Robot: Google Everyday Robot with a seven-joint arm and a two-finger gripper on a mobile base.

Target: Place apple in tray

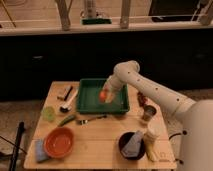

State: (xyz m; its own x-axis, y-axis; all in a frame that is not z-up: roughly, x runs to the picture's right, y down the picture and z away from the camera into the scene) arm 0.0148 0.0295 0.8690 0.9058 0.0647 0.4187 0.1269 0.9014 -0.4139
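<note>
The apple (102, 95), small and red-orange, is over the middle of the dark green tray (89, 102) at the back of the wooden table. My gripper (105, 93) reaches down from the right into the tray and is shut on the apple. The white arm runs from the gripper up and off to the right. I cannot tell whether the apple touches the tray bottom.
An orange bowl (59, 141) and a blue sponge (39, 150) sit front left. A lime-green cup (48, 113), a green vegetable (66, 120) and a fork (92, 119) lie left of centre. A black bowl (131, 144), a pale bottle (150, 142) and a can (148, 114) stand right.
</note>
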